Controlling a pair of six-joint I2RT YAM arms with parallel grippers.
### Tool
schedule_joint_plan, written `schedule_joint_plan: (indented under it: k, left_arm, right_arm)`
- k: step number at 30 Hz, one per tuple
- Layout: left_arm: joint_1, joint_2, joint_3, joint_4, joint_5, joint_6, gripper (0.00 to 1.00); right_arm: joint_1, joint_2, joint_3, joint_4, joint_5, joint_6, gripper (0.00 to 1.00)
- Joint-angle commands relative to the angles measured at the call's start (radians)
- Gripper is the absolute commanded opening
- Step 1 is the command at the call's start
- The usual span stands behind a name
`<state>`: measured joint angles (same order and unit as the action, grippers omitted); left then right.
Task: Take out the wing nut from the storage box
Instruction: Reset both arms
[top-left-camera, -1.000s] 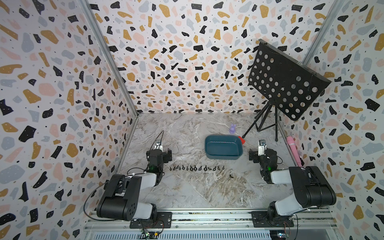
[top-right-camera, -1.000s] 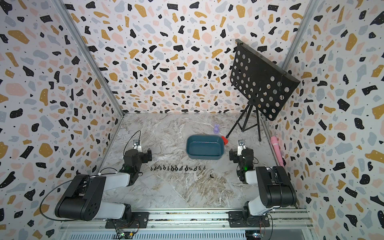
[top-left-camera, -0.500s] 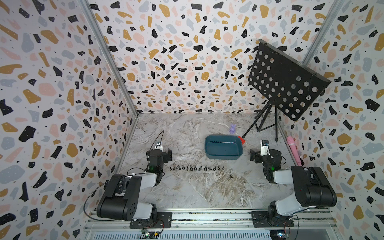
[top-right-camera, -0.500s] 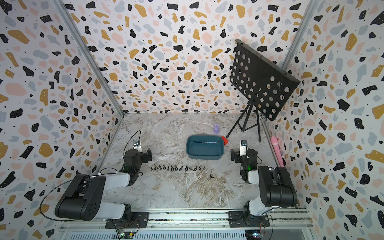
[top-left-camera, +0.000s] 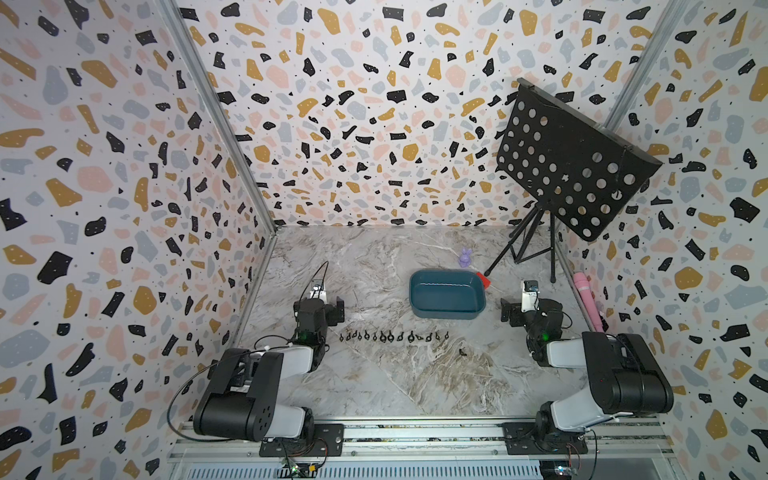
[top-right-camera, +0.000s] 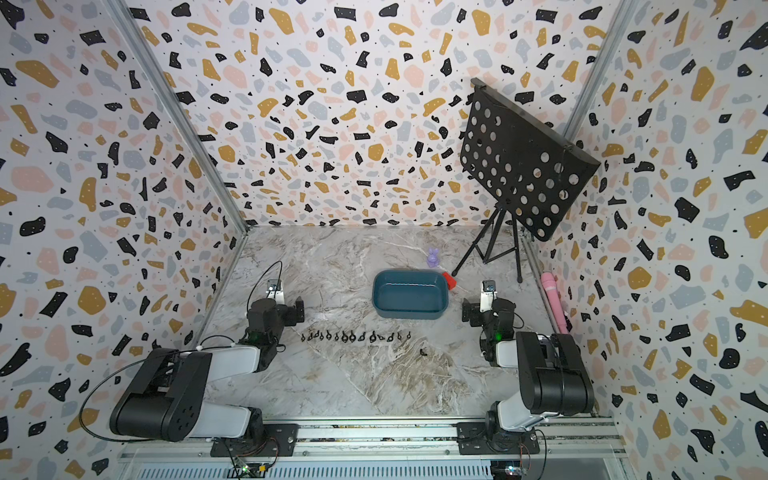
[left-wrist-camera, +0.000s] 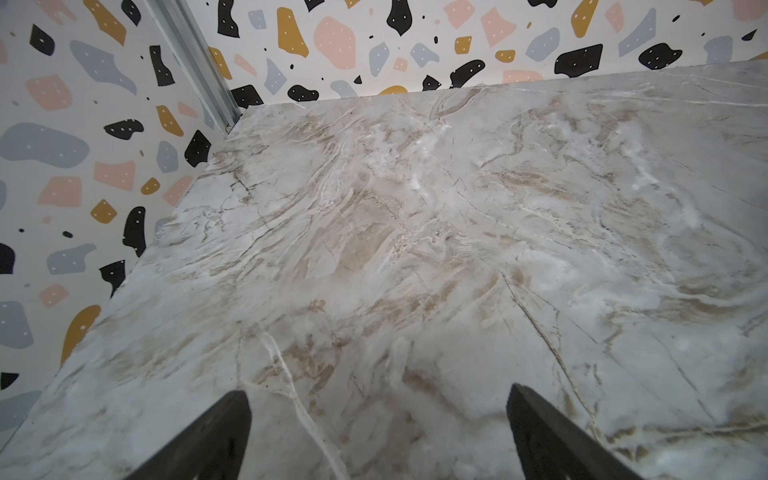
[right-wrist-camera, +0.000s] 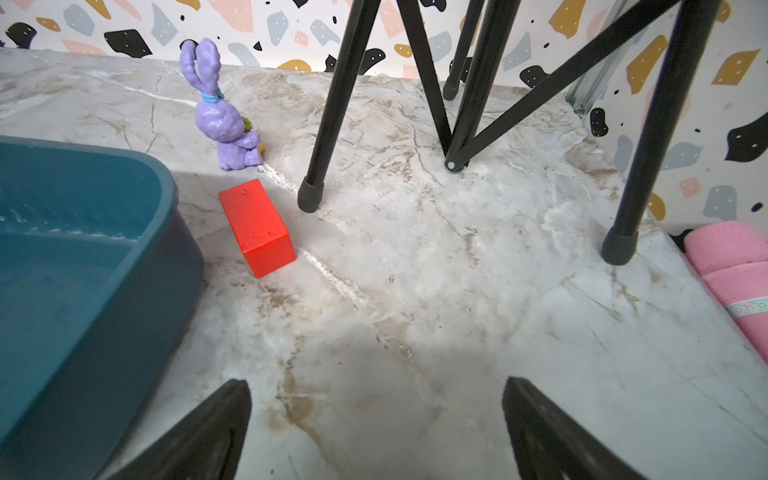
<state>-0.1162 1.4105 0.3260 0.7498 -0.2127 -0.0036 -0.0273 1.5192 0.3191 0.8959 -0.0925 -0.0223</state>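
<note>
Both arms are folded low: bases on the rail at the front edge, elbows tucked back, forearms running fwd toward the far edge, wrists just above the surface (left-wrist-camera: 415, 208).

Left pincer (left-wrist-camera: 377, 392) sits near the left edge, aimed at the far-left corner. It's released, fingers spread wide w/ only bare marble btwn them.

Right pincer (right-wrist-camera: 376, 382) sits near the right edge, just beside the right end of the storage box (right-wrist-camera: 124, 311) but not touching it. Also released, fingers wide apart, nothing held.

In both top views the box stands upright on the right half of the surface, approx mid-depth.

A row of small dark pieces (top-left-camera: 394, 336) lies in front of the box, btwn the two pincers. A lone dark piece (top-left-camera: 462, 352) lies slightly nearer the front edge. All are too small to tell if they're wing nuts.

A red block (right-wrist-camera: 257, 224) lies by the box's far-right corner w/ a small gap, and a purple rabbit (right-wrist-camera: 224, 120) stands beyond it. A pink roll (top-left-camera: 586, 303) lies along the right edge.
</note>
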Motion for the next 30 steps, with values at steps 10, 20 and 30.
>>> schedule_joint_plan:
  k: [10, 20, 30]
  left_arm:
    - [0.001, -0.001, 0.004, 0.043, 0.024, 0.018, 1.00]
    - [0.001, 0.000, 0.005, 0.043, 0.023, 0.017, 1.00]
    - [0.001, 0.000, 0.005, 0.043, 0.025, 0.018, 1.00]
  right_arm:
    - [0.000, -0.008, 0.025, 0.005, -0.036, 0.001, 1.00]
    - [0.000, -0.007, 0.018, 0.018, -0.109, -0.031, 1.00]
    - [0.000, -0.010, 0.019, 0.010, 0.068, 0.035, 1.00]
